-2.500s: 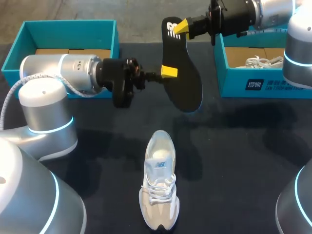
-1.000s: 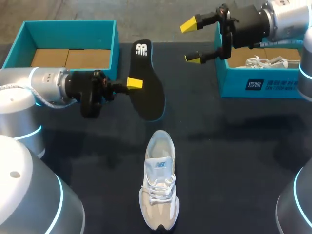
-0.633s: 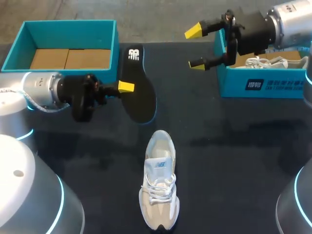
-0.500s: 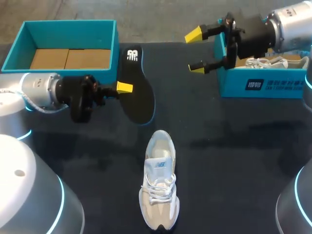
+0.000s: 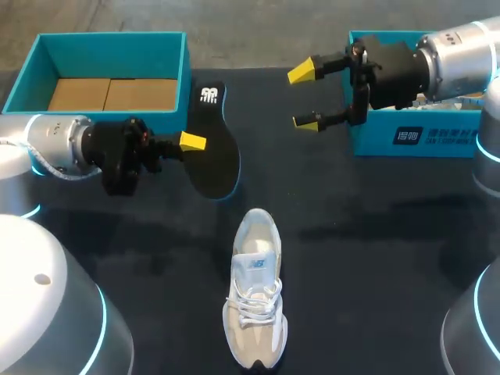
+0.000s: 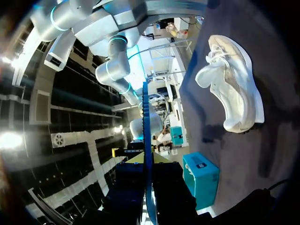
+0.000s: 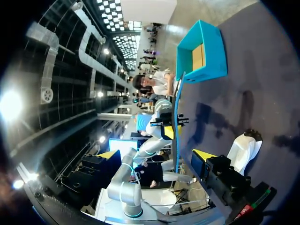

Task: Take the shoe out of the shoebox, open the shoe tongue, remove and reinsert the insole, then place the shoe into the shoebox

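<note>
In the head view my left gripper (image 5: 191,142) is shut on the side of a black insole (image 5: 212,152), just right of the left teal shoebox (image 5: 168,62). The insole's white-printed heel end points at the table's far edge. Whether it touches the table I cannot tell. A white and beige shoe (image 5: 254,293) lies on the dark table near the front middle, heel towards the insole. My right gripper (image 5: 306,97) hangs open and empty, left of the right shoebox (image 5: 406,137). In the left wrist view the insole (image 6: 146,140) shows edge-on between the fingers, the shoe (image 6: 234,89) beyond it.
The left shoebox holds only brown cardboard (image 5: 109,92). White laces (image 5: 426,100) show inside the right shoebox, mostly hidden behind my right arm. Dark tabletop (image 5: 375,234) stretches between the shoe and the right box. In the right wrist view the left shoebox (image 7: 206,51) lies ahead.
My left arm has carried the insole leftwards and lower, closer to the left shoebox. My right gripper, now open, has moved down a little beside the right box.
</note>
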`<state>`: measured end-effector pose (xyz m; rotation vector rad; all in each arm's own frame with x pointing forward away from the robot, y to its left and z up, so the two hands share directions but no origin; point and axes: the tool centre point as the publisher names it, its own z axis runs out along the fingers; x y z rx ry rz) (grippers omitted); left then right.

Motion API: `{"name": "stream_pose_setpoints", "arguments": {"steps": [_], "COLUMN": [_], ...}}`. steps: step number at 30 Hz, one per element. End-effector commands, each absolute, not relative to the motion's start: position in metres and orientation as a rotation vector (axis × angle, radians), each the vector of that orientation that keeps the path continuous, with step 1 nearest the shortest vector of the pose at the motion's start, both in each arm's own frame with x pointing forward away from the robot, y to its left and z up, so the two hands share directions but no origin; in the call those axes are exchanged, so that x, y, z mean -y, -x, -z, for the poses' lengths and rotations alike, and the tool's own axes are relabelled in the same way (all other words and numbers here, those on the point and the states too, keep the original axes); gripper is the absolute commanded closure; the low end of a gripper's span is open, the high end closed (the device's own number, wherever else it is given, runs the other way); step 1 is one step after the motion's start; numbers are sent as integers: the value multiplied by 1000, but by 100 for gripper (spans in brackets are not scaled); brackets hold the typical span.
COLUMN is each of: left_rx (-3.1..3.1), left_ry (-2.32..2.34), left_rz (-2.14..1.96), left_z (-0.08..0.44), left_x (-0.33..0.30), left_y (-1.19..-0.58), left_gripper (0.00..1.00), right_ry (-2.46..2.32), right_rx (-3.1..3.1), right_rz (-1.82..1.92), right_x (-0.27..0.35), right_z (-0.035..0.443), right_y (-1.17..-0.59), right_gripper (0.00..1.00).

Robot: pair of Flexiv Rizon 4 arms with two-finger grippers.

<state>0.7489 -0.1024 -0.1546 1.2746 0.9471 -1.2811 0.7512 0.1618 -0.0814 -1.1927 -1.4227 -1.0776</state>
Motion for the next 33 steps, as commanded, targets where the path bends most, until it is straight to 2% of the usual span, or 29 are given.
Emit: {"name": "stream_pose_setpoints", "arguments": {"steps": [1, 10, 17, 25, 33], "left_rx": [-985, -1203, -1293, -1379, -1418], "left_ry": [-1255, -1140, -1046, -796, -908], "left_rz": [1336, 1468, 1589, 1888, 1817], "left_z": [151, 141, 115, 97, 87], "left_x": [99, 92, 92, 94, 97], "left_y": [-751, -756, -752, -745, -740], "left_gripper": [100, 100, 100, 100, 100], "right_ry": [1193, 1193, 1193, 1193, 1193], "right_rx": [1424, 1424, 1424, 1424, 1424], "right_rz": [1076, 1076, 1076, 1076, 1076], "right_x": [-164, -164, -164, -164, -164], "right_z": [82, 82, 82, 82, 82], "right_y": [-752, -752, -752, -752, -752], "right_gripper": [0, 0, 0, 0, 0]}}
